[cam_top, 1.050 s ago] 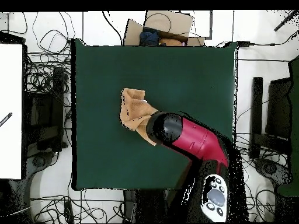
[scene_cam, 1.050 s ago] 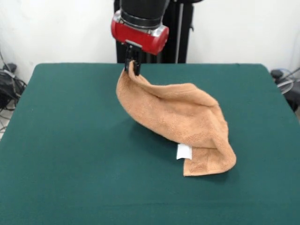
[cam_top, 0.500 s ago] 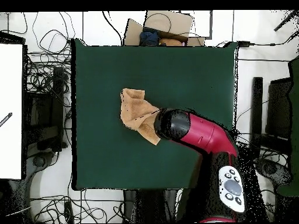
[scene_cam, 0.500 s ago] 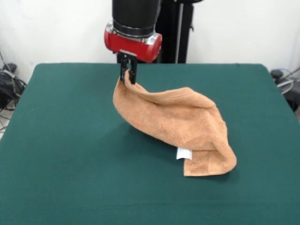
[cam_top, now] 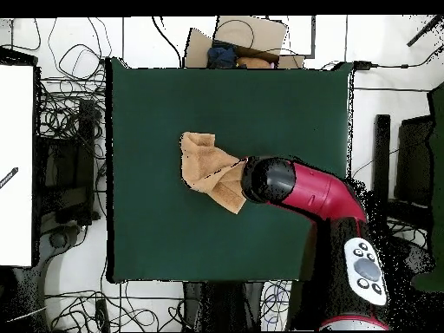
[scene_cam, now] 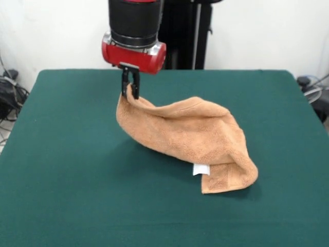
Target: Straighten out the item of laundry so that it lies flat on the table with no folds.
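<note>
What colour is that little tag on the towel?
White; the tag shows best in the front view.

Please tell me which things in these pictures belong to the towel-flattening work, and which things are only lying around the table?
Belonging to the job:
- towel, one corner lifted, the rest folded on the table
- gripper, shut on that corner
- table, green top

Only lying about:
- cables on the floor beside the table
- cardboard box beyond the table's edge
- white board at the side
</note>
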Available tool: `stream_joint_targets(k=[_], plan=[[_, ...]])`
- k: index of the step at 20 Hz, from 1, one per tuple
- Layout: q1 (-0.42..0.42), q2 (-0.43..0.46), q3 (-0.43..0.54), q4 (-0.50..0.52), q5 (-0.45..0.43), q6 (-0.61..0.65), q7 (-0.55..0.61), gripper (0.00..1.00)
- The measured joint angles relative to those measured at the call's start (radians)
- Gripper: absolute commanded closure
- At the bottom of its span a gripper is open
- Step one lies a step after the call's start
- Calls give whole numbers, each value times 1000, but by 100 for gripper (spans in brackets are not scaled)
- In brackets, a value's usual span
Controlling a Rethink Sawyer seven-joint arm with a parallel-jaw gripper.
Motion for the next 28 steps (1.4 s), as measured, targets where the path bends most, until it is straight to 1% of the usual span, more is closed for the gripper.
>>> stream_joint_targets(k=[8, 16, 23, 28], plan=[[-51, 2, 61, -37, -49, 41, 0, 100], [-112, 10, 135, -97, -98, 106, 0, 100], [-154, 37, 186, -161, -137, 151, 0, 100], [-177, 50, 218, -182, -164, 165, 0, 100]])
